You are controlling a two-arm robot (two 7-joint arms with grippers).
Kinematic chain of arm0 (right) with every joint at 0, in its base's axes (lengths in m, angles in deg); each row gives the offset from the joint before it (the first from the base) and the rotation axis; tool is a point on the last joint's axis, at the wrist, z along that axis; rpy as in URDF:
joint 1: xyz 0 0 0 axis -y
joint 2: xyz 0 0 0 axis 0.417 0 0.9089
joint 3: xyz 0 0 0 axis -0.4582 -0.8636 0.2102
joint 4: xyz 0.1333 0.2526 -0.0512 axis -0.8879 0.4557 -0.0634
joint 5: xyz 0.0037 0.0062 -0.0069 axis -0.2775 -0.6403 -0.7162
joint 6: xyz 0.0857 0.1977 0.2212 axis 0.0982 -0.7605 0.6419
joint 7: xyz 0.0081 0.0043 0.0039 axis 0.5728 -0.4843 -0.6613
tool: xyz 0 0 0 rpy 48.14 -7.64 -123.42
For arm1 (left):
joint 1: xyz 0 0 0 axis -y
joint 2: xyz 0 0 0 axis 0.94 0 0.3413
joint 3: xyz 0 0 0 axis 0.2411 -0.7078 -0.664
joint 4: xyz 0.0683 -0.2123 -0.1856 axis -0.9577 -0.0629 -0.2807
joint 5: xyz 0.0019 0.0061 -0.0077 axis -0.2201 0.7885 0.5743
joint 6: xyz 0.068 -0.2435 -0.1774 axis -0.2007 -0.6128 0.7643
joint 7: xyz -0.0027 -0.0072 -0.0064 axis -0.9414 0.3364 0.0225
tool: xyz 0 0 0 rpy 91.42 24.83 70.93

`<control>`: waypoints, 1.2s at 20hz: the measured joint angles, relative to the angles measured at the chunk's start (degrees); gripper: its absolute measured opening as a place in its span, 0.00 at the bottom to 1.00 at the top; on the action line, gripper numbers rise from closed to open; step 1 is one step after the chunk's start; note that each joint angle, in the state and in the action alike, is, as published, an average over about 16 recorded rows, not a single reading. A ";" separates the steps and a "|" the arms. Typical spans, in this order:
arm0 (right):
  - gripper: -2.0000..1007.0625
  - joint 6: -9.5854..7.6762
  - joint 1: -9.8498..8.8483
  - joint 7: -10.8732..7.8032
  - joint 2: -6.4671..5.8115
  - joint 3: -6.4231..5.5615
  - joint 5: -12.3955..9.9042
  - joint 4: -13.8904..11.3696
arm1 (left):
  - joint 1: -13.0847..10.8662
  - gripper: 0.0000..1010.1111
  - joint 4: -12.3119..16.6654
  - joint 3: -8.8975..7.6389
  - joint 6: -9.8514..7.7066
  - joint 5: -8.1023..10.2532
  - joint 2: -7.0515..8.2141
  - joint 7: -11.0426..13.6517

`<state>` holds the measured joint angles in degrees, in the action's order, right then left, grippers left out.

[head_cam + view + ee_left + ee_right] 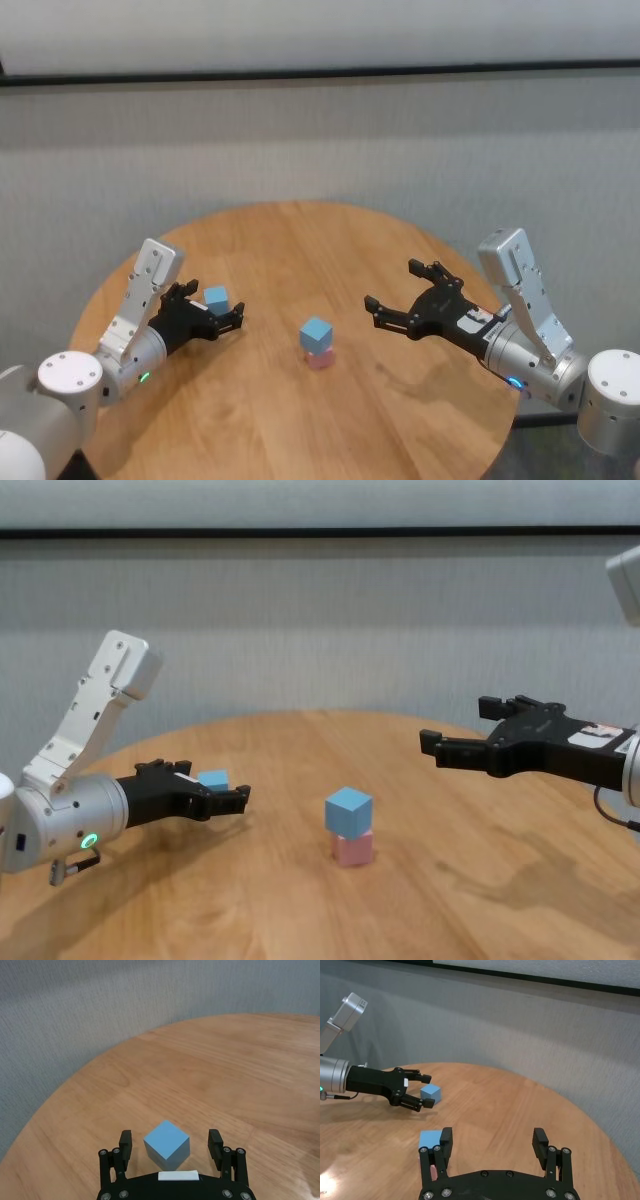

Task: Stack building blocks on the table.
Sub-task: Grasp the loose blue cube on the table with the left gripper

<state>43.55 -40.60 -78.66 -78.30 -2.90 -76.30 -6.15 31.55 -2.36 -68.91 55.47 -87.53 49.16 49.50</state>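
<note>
A: Where is the loose blue cube (167, 1144)?

B: Right between the jaws of the left gripper (222, 316), resting on the table (400, 420). The jaws stand wide, one finger on each side, neither touching the cube as far as I can tell.

A: How does it sit to them?

B: Turned, a corner edge pointing back at the palm, so the fingers would likely meet it slightly askew. It's a cube, so no long axis to mind.

A: And the stack?

B: A blue cube (316, 333) sits on the pink cube (319, 358) mid-table, beyond the left jaws' tips and between the two grippers. The top one is twisted a little on the pink.

A: The right gripper (402, 296)?

B: Jaws wide and empty, hovering off the table, tips pointing at the stack from the other side.

A: Surroundings?

B: Round wood-grain top, grey wall (320, 140) behind.
</note>
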 joint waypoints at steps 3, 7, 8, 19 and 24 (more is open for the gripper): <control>1.00 0.00 0.00 0.00 0.00 0.00 0.00 0.00 | -0.19 0.98 0.37 0.02 -0.19 0.02 0.05 -0.01; 1.00 0.00 0.00 0.00 0.00 0.00 0.00 0.00 | -0.37 0.94 0.73 0.04 -0.38 0.05 0.11 -0.04; 1.00 0.00 0.00 0.00 0.00 0.00 0.00 0.00 | -0.40 0.93 0.79 0.04 -0.41 0.06 0.12 -0.04; 1.00 0.00 0.00 0.00 0.00 0.00 0.00 0.00 | -0.66 0.67 1.28 0.09 -0.68 0.12 0.19 -0.09; 1.00 0.00 0.00 0.00 0.00 0.00 0.00 0.00 | -0.70 0.59 1.38 0.10 -0.73 0.13 0.20 -0.10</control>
<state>43.55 -40.60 -78.66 -78.30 -2.90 -76.30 -6.15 30.85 -0.98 -68.81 54.75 -87.40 49.37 49.40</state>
